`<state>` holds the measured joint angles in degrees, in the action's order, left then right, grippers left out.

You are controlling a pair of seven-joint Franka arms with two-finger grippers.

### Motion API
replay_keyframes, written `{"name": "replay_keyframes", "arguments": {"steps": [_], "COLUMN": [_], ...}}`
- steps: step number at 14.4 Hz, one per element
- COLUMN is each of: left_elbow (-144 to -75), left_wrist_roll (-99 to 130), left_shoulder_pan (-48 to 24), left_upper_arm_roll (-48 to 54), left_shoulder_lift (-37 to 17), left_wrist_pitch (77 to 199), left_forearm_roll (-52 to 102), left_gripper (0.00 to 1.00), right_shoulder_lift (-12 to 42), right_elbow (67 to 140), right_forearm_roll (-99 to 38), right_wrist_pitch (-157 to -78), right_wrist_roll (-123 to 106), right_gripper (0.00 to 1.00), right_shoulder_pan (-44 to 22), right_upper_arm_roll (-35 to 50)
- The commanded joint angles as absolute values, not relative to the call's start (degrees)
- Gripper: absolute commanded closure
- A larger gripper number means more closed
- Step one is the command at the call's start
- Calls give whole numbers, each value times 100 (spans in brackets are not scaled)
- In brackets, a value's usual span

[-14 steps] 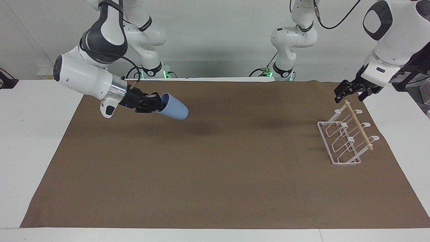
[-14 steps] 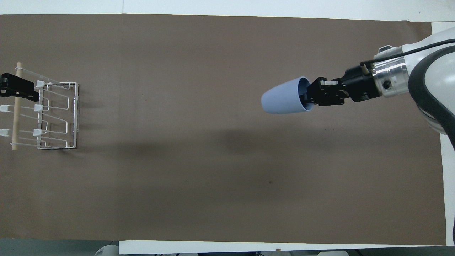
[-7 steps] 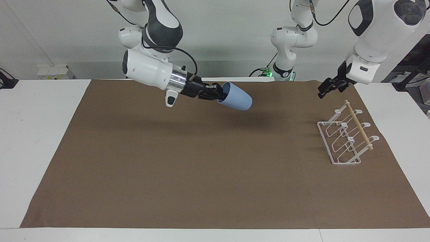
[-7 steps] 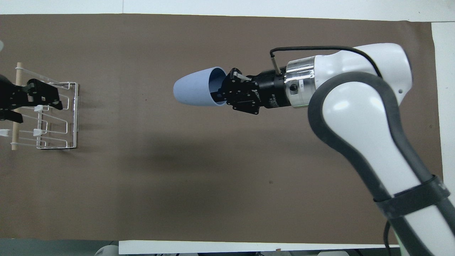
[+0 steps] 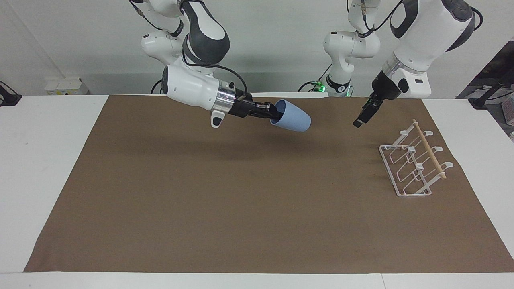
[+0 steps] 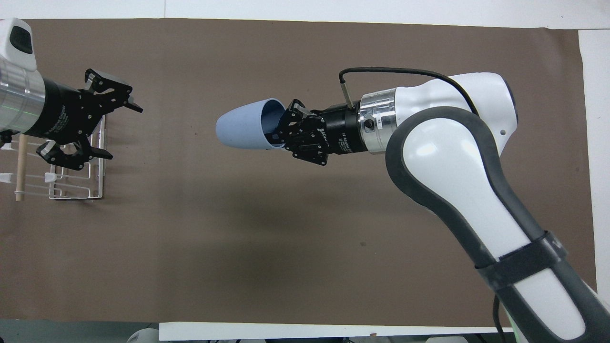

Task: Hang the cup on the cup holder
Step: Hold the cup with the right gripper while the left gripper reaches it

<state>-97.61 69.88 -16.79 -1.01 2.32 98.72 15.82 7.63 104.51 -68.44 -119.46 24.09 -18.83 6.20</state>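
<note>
Right claw (image 5: 270, 112) (image 6: 279, 132) is up in the air over the middle of the brown mat (image 5: 257, 208) (image 6: 286, 267), pinching the cup (image 5: 292, 119) (image 6: 243, 129) at its rim: one finger sits inside the mouth, the other on the outer wall. Cup is light blue, lies nearly on its side, mouth toward the claw, closed base pointing toward the left arm's end of the desk (image 5: 44, 140) and slightly down. It touches nothing but the claw. Its shadow falls on the mat beneath.

Left claw (image 5: 360, 119) (image 6: 112, 126) also hangs in the air, over the mat beside the rack (image 5: 413, 164) (image 6: 71, 176), on the side toward the cup. Fingers are spread wide, clear in the overhead view, nothing between them. The gap faces mostly down, toward the mat. Cup and left claw are well apart.

Rack is white wire with a wooden dowel (image 5: 429, 149) (image 6: 20, 166) across the top, standing on the mat at the left arm's end of the desk. From above the left claw overlaps the rack; the facing view shows it raised and apart from it. No cup on any prong. Rack and cup are well apart, with the left claw between them.
</note>
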Motion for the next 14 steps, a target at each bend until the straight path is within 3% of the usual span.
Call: {"name": "replay_keyframes", "arguments": {"steps": [1,14], "left_elbow": [-10247,-10758], "left_wrist_roll": [8073,9536], "left_shoulder_pan": [-1941,-2698], "left_upper_arm_roll": [-149,-141], "left_shoulder_lift": [369,413], "left_wrist_pitch": [10509,11644], "left_forearm_roll": [2108,3568], "left_gripper": [0,0], "right_shoulder_lift": [721,694], "right_elbow": [10538,10652], "right_forearm_roll": [-6952,-6952], "right_wrist_pitch": [-12023,-12155], "right_wrist_roll": [2549,2549], "right_gripper": [100,100], "right_shoulder_pan": [-1942,-1995], "right_upper_arm_roll": [615,615]}}
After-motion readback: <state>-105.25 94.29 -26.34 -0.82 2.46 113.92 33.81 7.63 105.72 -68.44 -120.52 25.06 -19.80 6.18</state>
